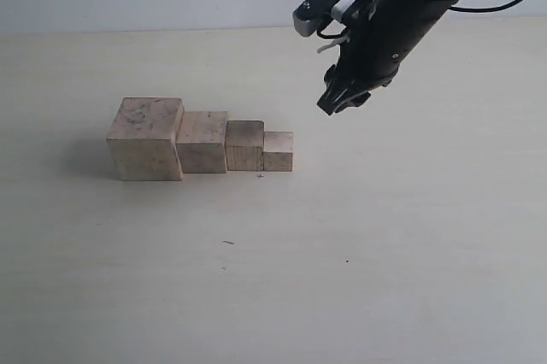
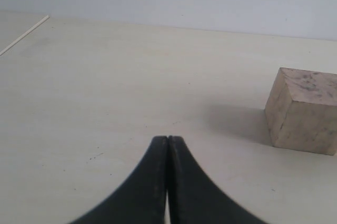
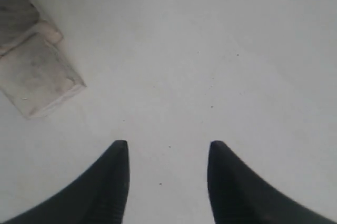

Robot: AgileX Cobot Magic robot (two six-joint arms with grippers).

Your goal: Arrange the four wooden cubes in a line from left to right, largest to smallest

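Note:
Four pale wooden cubes stand touching in a row on the table: the largest cube [image 1: 145,138] at the left, then the second cube [image 1: 202,142], the third cube [image 1: 244,145] and the smallest cube [image 1: 278,151] at the right. My right gripper [image 1: 338,99] hangs open above the table, up and to the right of the smallest cube, holding nothing. In the right wrist view the gripper [image 3: 167,148] is open over bare table, with the row's small end [image 3: 39,77] off to one side. My left gripper [image 2: 167,139] is shut and empty; the largest cube [image 2: 303,111] sits apart from it.
The pale table [image 1: 385,244] spreads around the row. A thin white line [image 2: 23,37] marks the table surface far from the cubes in the left wrist view. The right arm [image 1: 410,5] reaches in from the upper right. The left arm is out of the exterior view.

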